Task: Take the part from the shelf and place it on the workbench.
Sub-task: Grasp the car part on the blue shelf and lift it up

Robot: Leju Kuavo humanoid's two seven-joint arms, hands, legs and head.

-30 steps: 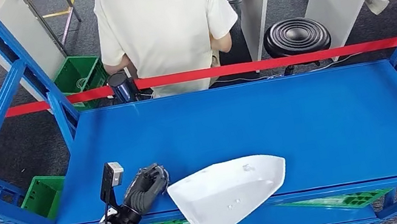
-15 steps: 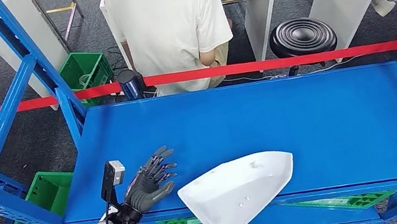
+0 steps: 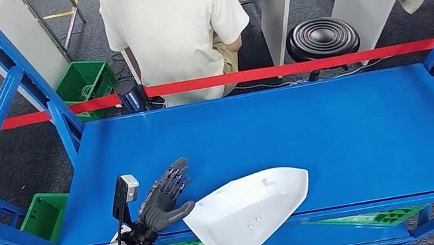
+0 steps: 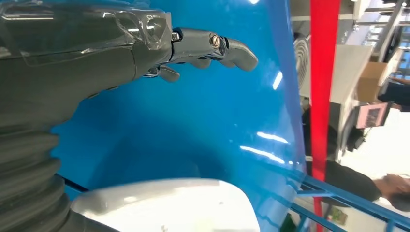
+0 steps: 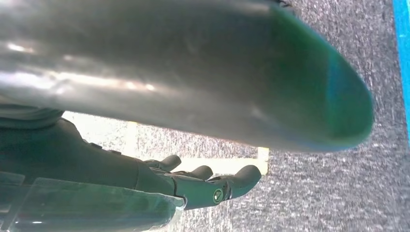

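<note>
The white, flat, pointed part (image 3: 250, 210) lies on the blue shelf (image 3: 309, 126) at its front edge, its near tip hanging over the edge. My left hand (image 3: 164, 199) hovers above the shelf just left of the part, fingers spread and holding nothing, its thumb reaching to the part's left corner. In the left wrist view the hand (image 4: 96, 53) hovers over the blue surface with the white part (image 4: 169, 203) beside it. My right hand (image 5: 145, 183) hangs over the grey floor, fingers loosely extended, nothing in it.
A person in a white shirt (image 3: 173, 22) sits behind a red tape (image 3: 325, 63) beyond the shelf's far edge. Blue uprights (image 3: 10, 71) flank the shelf. Green crates (image 3: 40, 241) stand on the floor at left, and a black stool (image 3: 322, 38) stands behind.
My left hand went from curled fingers to spread fingers beside the part, and its thumb now reaches the part's left corner. The camera view shifted slightly.
</note>
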